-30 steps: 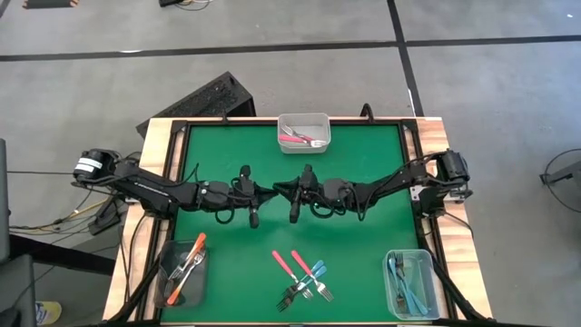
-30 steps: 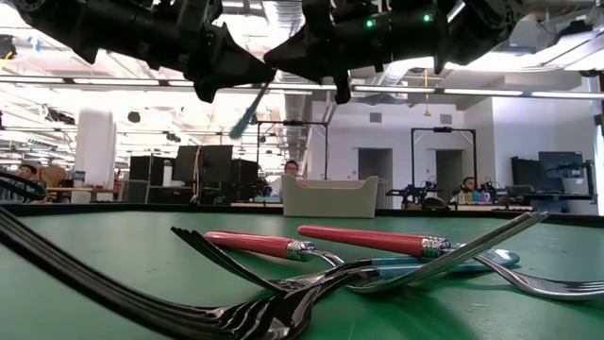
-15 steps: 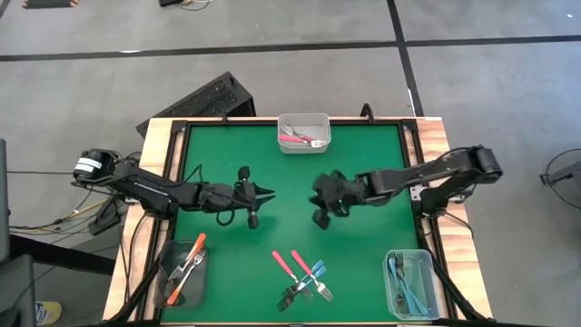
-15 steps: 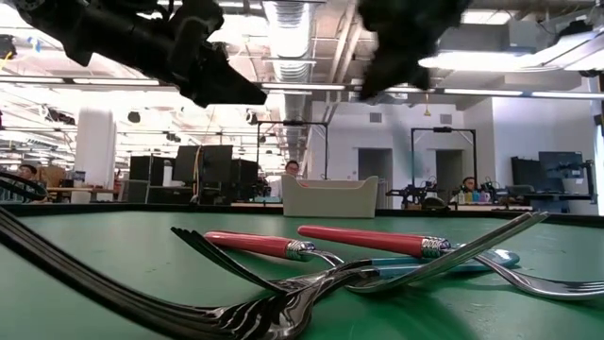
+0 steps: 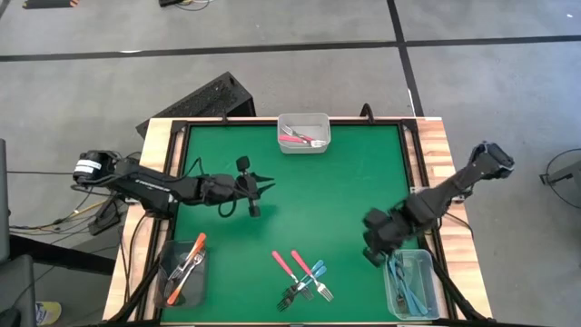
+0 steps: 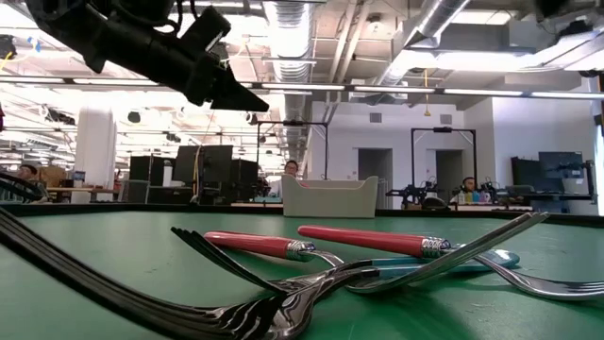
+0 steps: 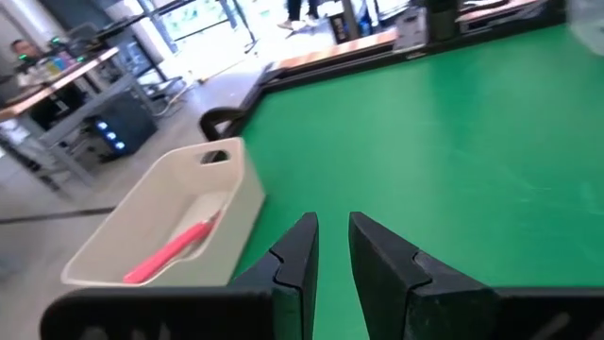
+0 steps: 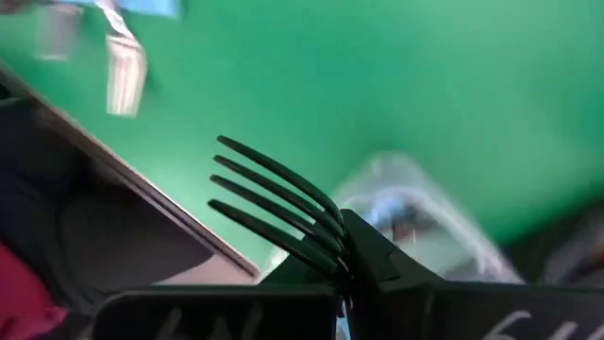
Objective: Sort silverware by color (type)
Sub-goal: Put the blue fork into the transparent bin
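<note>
Now grips a fork in the fully closed right gripper, tines jutting past the fingertips, clear tub of teal forks just beyond them; by judgement, leaves only the drop. Keeps the left gripper a narrow slit apart, holding nothing. Differs from a second ago, when both grippers were tip to tip at mid-mat; leaves the loose forks between both sets of fingers, untouched.

Bright overhead ceiling light (low view); right wrist view motion-blurred.
</note>
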